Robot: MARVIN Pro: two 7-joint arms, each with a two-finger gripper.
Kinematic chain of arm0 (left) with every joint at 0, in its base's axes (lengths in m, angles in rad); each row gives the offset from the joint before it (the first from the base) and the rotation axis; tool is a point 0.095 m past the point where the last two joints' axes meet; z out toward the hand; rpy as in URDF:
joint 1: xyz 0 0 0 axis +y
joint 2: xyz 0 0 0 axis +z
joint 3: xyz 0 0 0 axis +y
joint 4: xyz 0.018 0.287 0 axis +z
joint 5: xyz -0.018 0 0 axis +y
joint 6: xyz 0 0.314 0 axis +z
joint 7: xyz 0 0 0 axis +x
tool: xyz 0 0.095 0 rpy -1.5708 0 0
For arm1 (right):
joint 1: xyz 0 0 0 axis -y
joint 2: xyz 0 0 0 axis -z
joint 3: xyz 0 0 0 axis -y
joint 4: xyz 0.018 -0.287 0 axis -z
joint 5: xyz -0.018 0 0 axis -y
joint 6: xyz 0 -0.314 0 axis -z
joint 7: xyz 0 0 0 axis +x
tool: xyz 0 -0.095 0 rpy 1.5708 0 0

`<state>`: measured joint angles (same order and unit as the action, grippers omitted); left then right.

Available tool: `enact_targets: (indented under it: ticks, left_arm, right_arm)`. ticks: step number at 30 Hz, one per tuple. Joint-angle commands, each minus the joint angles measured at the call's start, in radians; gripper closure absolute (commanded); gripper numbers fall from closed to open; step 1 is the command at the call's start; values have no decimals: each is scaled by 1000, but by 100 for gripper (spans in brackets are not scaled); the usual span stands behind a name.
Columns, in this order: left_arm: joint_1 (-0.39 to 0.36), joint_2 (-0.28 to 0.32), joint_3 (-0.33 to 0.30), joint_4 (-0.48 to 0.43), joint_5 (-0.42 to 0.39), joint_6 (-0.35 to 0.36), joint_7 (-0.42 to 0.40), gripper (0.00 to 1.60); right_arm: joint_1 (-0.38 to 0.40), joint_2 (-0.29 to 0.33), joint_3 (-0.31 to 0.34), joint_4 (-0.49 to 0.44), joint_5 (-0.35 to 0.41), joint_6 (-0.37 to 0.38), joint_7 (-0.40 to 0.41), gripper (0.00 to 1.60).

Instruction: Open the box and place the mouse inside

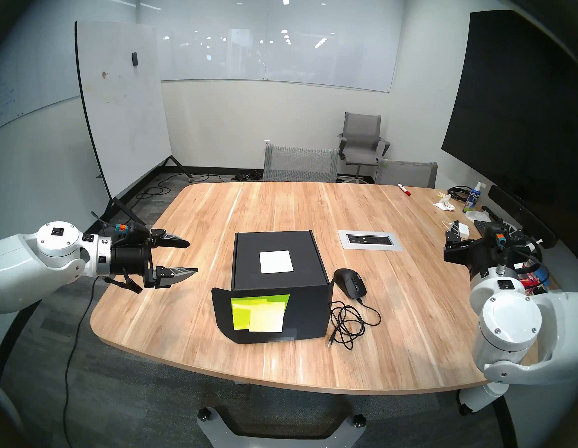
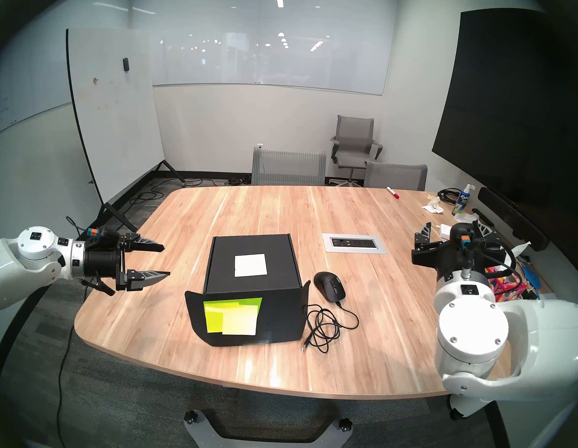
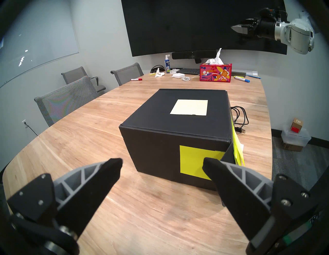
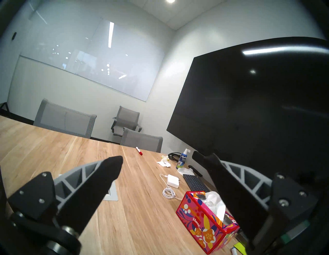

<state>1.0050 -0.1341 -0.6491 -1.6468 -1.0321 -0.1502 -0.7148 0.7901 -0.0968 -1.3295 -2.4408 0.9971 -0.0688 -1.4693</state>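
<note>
With both end effectors spread apart and empty, the left end effector [image 1: 185, 261] should hook the black box's [image 1: 276, 261] sticky-noted flap [image 1: 255, 315], avoiding the mouse [image 1: 350, 282] beside the box.

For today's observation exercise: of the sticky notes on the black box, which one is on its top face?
The pale, near-white square note lies flat on top of the box. The others are yellow-green: an overlapping cluster on the front flap, and one on the side facing the left gripper.

Left tool [image 3: 162, 164] fingers spread, empty, hovering near closed black box [image 3: 170, 131] on table [image 3: 89, 135].
</note>
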Motion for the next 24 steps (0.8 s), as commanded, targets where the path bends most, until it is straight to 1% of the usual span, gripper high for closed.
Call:
enact_targets:
  ticks: [1,11,24]
  left_arm:
    - [-12,2,-11,-2,-2,-3,1,0]
    - [-13,2,-9,-2,-2,-3,2,0]
    - [-14,2,-6,-3,-2,-4,3,0]
  right_arm:
    - [18,-3,9,-3,-64,-67,-4,0]
    - [13,-3,2,-3,-129,-170,-8,0]
    - [9,-3,-4,-3,-221,-324,-3,0]
